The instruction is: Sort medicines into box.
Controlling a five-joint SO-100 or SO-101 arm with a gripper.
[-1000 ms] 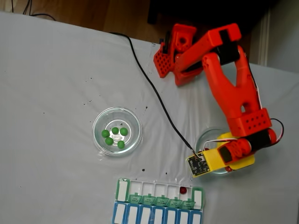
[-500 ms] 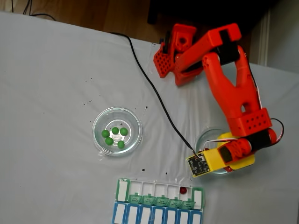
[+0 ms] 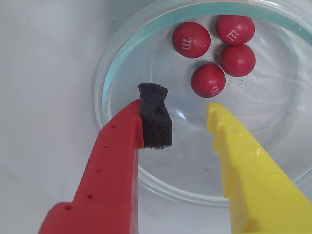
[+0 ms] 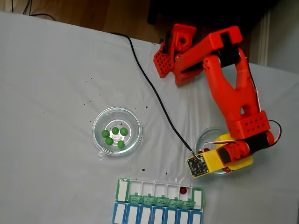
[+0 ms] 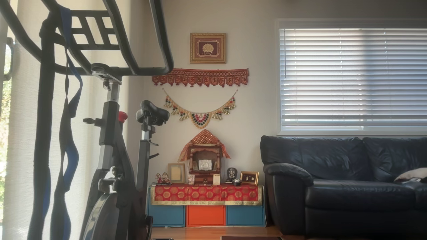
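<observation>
Wrist view: gripper [image 3: 187, 114] hangs over a round clear glass dish [image 3: 114, 63], jaws apart w/ nothing between them. Red finger [image 3: 112, 165] w/ black foam pad [image 3: 155, 117] at approx 8 o'clock, yellow finger [image 3: 248, 170] at approx 4 o'clock. Four dark red glossy round balls [image 3: 208, 80] sit clustered in the dish at 12–1 o'clock from the fingertips; nearest one lies just beyond the gap, not touching either finger. Faint white lettering on the balls.

Fixed view: orange arm [image 4: 231, 88] reaches from its base at 12 o'clock down toward 4 o'clock of the white table [image 4: 51, 65]; yellow gripper end [image 4: 219, 161] sits over that same dish [image 4: 205, 136], black cable [image 4: 149, 84] running to it. A second clear glass dish [image 4: 117, 131] near table centre holds five bright green balls [image 4: 115, 136]. At 6 o'clock lies the long white pill organiser w/ green lids [image 4: 160, 193]; the middle lids are flipped open, end lids closed. One dark red ball [image 4: 183, 190] rests in an open compartment, second from its right end. A blue-and-white organiser row [image 4: 156, 216] lies touching it below. Tiny black specks [image 4: 86, 101] scattered on the table.

Other view: a room w/ exercise bike [image 5: 113, 160] at 9 o'clock, dark sofa [image 5: 343, 183] at 4 o'clock.
</observation>
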